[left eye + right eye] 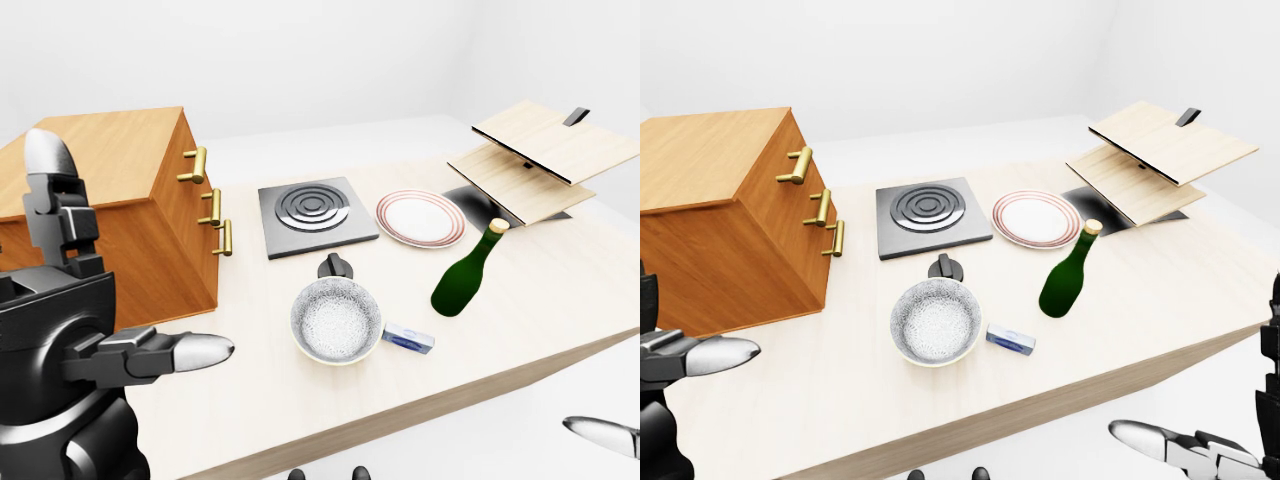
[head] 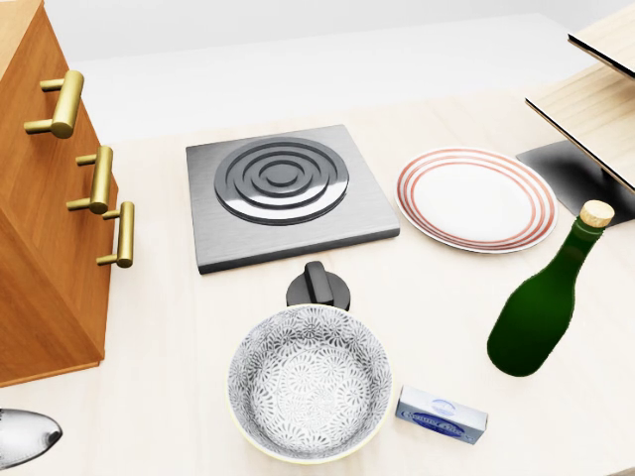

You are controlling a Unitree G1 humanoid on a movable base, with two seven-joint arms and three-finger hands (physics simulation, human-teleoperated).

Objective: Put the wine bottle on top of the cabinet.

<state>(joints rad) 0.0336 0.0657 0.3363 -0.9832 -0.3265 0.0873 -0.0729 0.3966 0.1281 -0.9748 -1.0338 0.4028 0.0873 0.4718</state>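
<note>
The green wine bottle (image 2: 541, 307) with a cork stands upright at the right of the table, below the striped plate. At the left stands the wooden cabinet (image 1: 120, 190) with brass handles, and its flat top is bare. My left hand (image 1: 100, 340) hovers low at the left, near the table's near edge and below the cabinet, open, one finger up and one pointing right. Only its silver fingertip (image 2: 28, 436) shows in the head view. My right hand (image 1: 1215, 440) hangs open below the table edge at the lower right, far from the bottle.
Between cabinet and bottle lie a grey hob plate (image 2: 283, 193), a black knob (image 2: 317, 288), a patterned bowl (image 2: 310, 382) and a small blue-white box (image 2: 442, 415). A red-rimmed plate (image 2: 476, 198) sits above the bottle. A tiered wooden rack (image 1: 535, 160) stands at the right.
</note>
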